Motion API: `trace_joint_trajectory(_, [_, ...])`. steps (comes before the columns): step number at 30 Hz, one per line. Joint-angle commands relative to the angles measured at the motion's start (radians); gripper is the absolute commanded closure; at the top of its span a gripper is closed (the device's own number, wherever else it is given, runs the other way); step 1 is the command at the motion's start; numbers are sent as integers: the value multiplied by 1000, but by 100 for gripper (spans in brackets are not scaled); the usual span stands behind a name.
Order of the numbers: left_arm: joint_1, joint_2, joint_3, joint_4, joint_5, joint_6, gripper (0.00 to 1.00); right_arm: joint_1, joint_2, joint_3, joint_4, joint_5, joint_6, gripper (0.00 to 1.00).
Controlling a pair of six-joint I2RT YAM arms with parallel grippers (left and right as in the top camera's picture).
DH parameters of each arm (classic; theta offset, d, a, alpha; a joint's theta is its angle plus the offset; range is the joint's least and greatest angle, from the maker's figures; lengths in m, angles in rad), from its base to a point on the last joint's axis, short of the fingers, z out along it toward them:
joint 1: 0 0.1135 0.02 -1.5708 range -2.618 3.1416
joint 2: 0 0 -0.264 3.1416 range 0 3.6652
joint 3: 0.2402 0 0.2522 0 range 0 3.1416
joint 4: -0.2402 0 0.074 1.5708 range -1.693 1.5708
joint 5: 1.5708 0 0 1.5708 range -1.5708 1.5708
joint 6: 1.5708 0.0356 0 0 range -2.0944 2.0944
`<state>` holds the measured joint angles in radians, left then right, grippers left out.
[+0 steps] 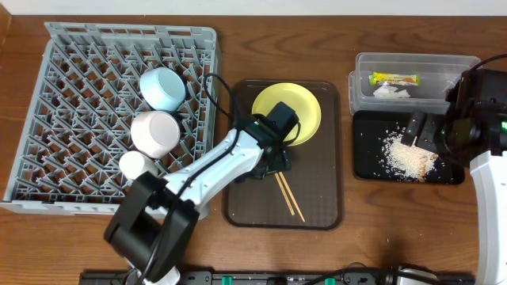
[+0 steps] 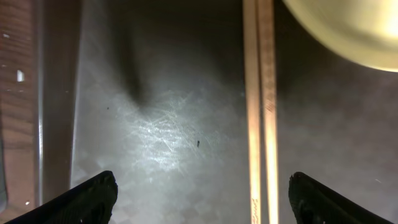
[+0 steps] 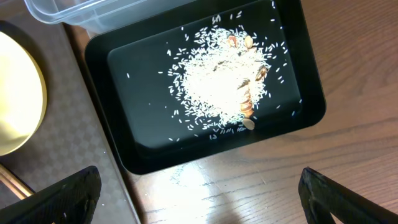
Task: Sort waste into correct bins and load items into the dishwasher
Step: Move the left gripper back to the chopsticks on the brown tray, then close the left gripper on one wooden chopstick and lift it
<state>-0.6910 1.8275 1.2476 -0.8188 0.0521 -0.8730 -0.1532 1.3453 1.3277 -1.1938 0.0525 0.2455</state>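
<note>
Grey plastic rack [image 1: 131, 29] is filling the left of the wooden worktop [image 1: 317, 24], its right edge sitting near the left rim of the dark brown serving tray [image 1: 317, 198]. That tray's right rim is lying just beside the clear tub [image 1: 360, 75] on the far side and the black tray [image 1: 366, 162] on the near side; these 2 are sitting end to end. Bare wood is showing along the far edge and at the near right.

Among the rack's pegs, close to its right side, the light blue bowl [image 1: 162, 87] and the pinkish-white bowl [image 1: 154, 132] are sitting, with a small white cup [image 1: 136, 165] nearer. On the serving tray, the yellow plate [image 1: 307, 107] is lying at the far end and the 2 chopsticks [image 1: 289, 196] side by side nearer. The tub is holding the green-and-yellow wrapper [image 1: 394, 78] and the white paper scrap [image 1: 390, 93]. The black tray is carrying the rice grains [image 3: 211, 87], with a few brown pieces [image 3: 247, 102] mixed in and some stray grains lying inside its near rim.

The left claw [image 2: 202, 199] is spreading wide open above the serving tray, empty, the chopsticks running between its fingers. The right claw [image 3: 199, 199] is hanging wide open and empty over the black tray's near edge.
</note>
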Motion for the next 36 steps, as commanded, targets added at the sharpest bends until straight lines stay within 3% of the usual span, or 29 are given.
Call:
trace_joint_trajectory(1, [-2,53,-13,-2,-15,-19,11,-8,-3,18,-3,-1,1,1])
trace_joint_trajectory(14, [0,134,-13,-1,22,-14,11,-8,-3,18,-4,-1,1,1])
trace_joint_trajectory(36, [11,41,-10,22,65,26,11,-8,-3,18,-3,-1,1,1])
